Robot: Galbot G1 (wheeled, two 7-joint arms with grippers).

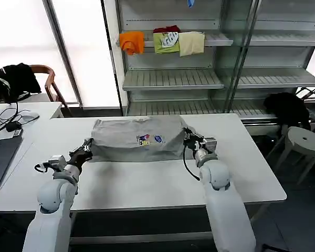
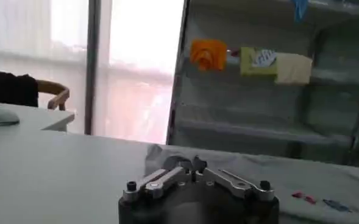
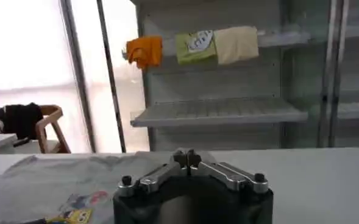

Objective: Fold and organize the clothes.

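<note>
Light grey shirt on a white table

The shirt point(image 1: 136, 139) is light grey, with a small chest print in red, blue and yellow (the yellow patch reads clearest in the right wrist view). The table point(image 1: 147, 181) under it is plain white. On the pale grey shelf unit point(image 1: 173, 79) behind hang an orange garment point(image 1: 132, 42), a yellow-green one point(image 1: 166, 42) with a white-and-blue print, and a cream one point(image 1: 191, 43). Both grippers, left point(image 1: 87, 145) and right point(image 1: 189, 136), are black with silver metal links.

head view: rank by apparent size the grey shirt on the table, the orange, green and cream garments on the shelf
1. Light grey cotton shirt, largest, though nearest the camera.
2. Cream, green and orange folded garments look alike; not ranked.
</note>
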